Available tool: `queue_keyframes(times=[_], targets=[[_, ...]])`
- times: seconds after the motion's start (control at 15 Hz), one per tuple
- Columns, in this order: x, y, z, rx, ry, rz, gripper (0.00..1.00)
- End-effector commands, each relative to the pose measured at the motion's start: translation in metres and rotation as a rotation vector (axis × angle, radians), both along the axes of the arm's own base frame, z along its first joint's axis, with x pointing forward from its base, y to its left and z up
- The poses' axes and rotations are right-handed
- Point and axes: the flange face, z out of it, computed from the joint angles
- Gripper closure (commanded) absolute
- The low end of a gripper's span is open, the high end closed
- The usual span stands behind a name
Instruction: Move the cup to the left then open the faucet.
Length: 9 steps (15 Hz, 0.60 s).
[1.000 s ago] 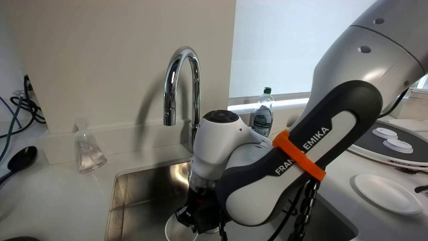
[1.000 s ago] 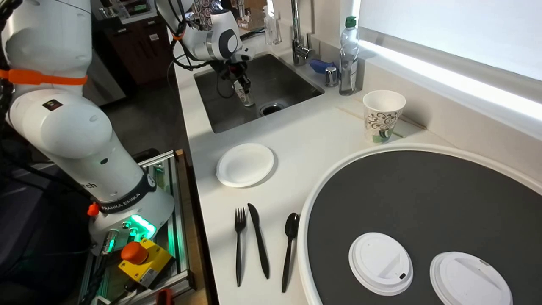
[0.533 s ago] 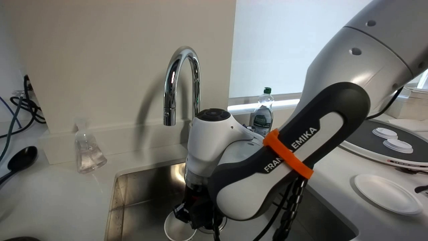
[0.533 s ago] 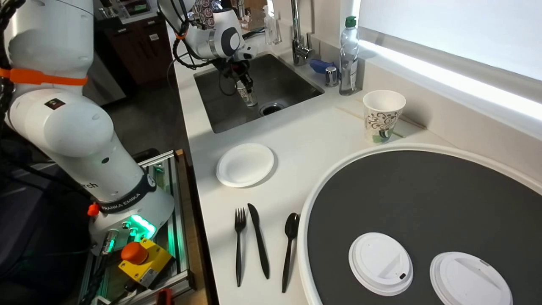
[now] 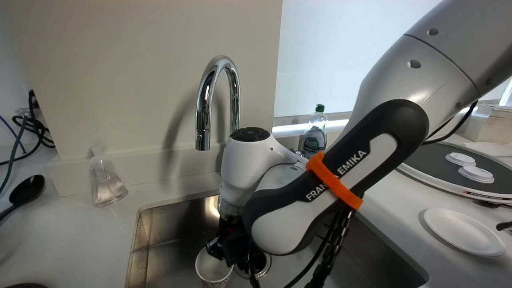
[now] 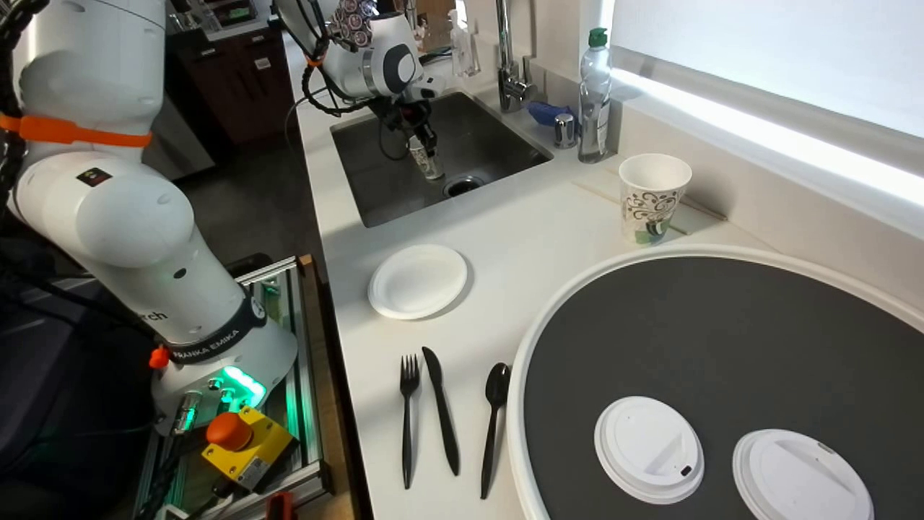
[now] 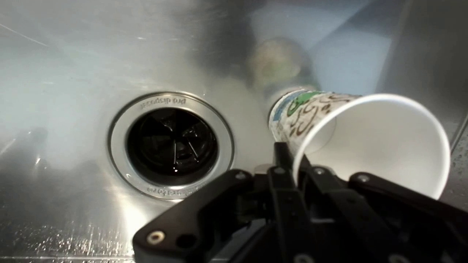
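Note:
The cup (image 5: 214, 267) is a white paper cup with a brown and green print, inside the sink. It also shows in an exterior view (image 6: 424, 159) and, tilted with its mouth towards the camera, in the wrist view (image 7: 310, 109). My gripper (image 7: 293, 159) is shut on the cup's wall, one finger inside the rim and one outside. The gripper also shows in both exterior views (image 5: 218, 256) (image 6: 431, 143). I cannot tell whether the cup's base touches the sink floor. The chrome faucet (image 5: 204, 104) arches behind the arm; its base and side lever show in an exterior view (image 6: 514, 87).
The drain (image 7: 172, 146) lies beside the cup in the sink (image 6: 498, 144). A soap bottle (image 5: 315, 136) and a blue item (image 6: 546, 112) stand near the faucet. A clear dispenser (image 5: 106, 180) is on the counter. Another paper cup (image 6: 653, 198) and a plate (image 6: 417, 282) stand further off.
The arm has moved the held cup slightly towards the faucet side of the sink: left and up in an exterior view, right in an exterior view. More of the drain now shows.

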Motion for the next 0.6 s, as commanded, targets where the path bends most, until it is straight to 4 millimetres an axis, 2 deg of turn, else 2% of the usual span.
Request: queue_keyframes(times=[0.0, 0.53], targets=[[0.008, 0.004, -0.009, -0.011, 0.017, -0.029, 0.99], [0.021, 0.005, -0.013, -0.014, 0.007, -0.043, 0.99]])
